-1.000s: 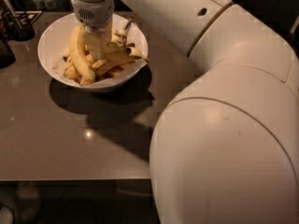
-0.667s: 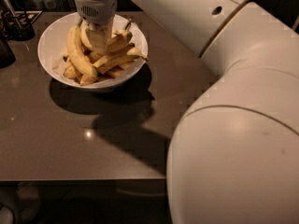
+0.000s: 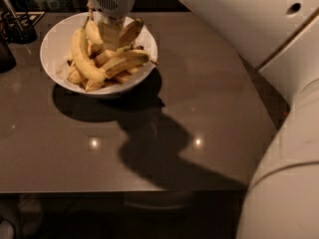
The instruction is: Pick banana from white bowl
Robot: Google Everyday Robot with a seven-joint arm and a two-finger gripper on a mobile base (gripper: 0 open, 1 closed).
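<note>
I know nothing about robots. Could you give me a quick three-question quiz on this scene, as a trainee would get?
1. True or false: the robot's gripper is down among the yellow bananas in the wide round white bowl.
2. The bowl stands on: A) a glossy dark brown table; B) a green tray; C) the floor.
3. Fill in: in the camera view, the bowl sits toward the upper ____ side.
Key: 1 true; 2 A; 3 left.

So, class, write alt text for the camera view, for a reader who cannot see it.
A robot's gripper hangs down among bananas heaped in a white bowl at the far left of a glossy brown table. The robot's white arm fills the right side.
</note>
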